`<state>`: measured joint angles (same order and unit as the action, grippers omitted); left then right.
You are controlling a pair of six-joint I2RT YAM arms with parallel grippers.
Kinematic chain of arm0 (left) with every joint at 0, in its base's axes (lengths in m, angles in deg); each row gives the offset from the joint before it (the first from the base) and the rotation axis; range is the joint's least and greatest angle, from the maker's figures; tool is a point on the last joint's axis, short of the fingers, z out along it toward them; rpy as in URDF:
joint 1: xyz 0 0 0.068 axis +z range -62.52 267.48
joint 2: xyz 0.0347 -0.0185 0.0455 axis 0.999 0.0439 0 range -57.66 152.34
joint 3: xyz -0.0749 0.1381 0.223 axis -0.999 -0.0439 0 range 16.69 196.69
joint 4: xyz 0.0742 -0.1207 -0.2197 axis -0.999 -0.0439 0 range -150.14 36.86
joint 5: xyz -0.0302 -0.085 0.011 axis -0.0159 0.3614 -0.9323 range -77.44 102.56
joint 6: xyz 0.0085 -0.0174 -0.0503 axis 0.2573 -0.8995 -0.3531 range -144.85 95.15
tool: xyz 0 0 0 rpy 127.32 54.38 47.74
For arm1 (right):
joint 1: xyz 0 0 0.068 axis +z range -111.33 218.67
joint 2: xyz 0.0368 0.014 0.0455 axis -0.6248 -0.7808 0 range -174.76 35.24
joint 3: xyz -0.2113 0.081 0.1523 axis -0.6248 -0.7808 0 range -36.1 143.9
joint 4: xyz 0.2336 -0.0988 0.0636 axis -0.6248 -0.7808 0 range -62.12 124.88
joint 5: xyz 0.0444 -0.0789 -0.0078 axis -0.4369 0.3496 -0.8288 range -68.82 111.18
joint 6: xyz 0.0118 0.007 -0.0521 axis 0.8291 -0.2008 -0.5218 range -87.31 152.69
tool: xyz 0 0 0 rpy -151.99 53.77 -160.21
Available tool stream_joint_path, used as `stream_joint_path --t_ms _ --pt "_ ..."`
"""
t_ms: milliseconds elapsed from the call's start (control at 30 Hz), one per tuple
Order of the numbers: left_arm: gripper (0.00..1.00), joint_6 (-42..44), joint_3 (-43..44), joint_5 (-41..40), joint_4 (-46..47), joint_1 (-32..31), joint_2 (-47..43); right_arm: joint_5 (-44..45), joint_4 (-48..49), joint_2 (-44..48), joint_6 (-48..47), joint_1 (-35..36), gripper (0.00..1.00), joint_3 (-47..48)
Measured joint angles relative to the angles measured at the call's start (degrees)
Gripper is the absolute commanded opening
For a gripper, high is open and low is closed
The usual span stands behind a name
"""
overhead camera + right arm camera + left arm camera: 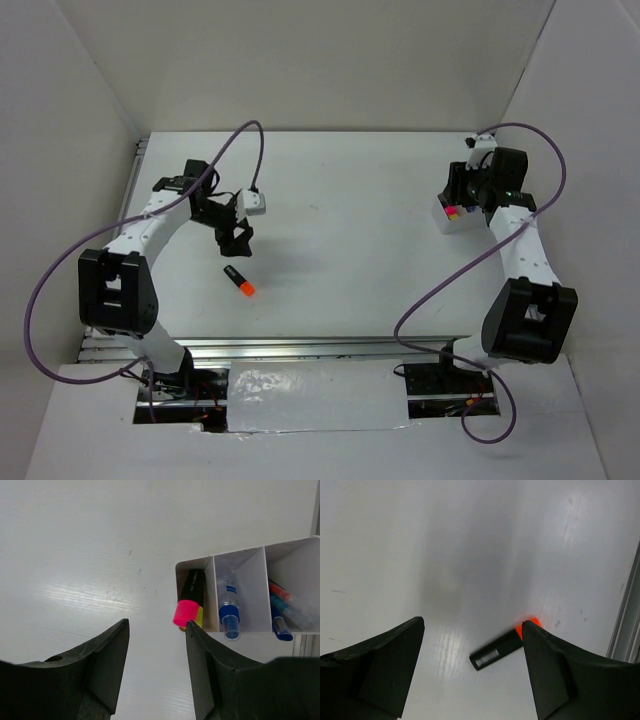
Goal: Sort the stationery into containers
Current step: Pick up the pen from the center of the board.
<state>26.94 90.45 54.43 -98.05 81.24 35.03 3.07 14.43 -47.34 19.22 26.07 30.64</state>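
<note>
— While the left gripper hangs open near it, the orange highlighter lies on the table.
— Light, stiff, likely slick: pinch mid-barrel. The right gripper gapes empty by the box.

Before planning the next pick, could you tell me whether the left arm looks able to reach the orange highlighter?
Probably yes: the left arm's jaws stand open just above the orange highlighter, with nothing between them and it.
</note>
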Motion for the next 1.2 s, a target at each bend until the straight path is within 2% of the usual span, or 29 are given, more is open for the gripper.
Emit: stream_joint_path --t_ms 100,200,500,733,933,1067,1200 --pt "0.89 13.7 0.1 -3.3 -8.5 0.0 1.2 -2.0 -0.6 2.6 1.1 0.5 0.56 0.1" --pt "0.88 22.9 -1.5 -7.2 -12.1 0.0 1.4 -3.9 -1.1 4.7 2.0 0.9 0.56 0.1" --pt "0.88 36.7 -3.6 -15.1 -13.5 0.0 4.9 -6.9 -3.2 7.0 3.2 1.9 0.56 -1.4" --pt "0.87 42.6 -4.2 -17.0 -12.3 -0.4 7.4 -7.5 -4.7 8.3 3.4 1.9 0.56 -2.5" --pt "0.82 43.8 -6.3 -17.7 -10.3 -2.4 7.9 -8.4 -5.0 8.7 4.0 1.9 0.56 -2.5" --pt "0.74 43.8 -8.3 -18.1 -7.5 -3.3 9.1 -9.5 -5.6 9.0 4.8 1.9 0.57 -2.5" --pt "0.59 43.6 -10.6 -18.7 -5.4 -3.3 9.1 -10.1 -6.3 10.2 5.2 2.0 0.58 -2.6"
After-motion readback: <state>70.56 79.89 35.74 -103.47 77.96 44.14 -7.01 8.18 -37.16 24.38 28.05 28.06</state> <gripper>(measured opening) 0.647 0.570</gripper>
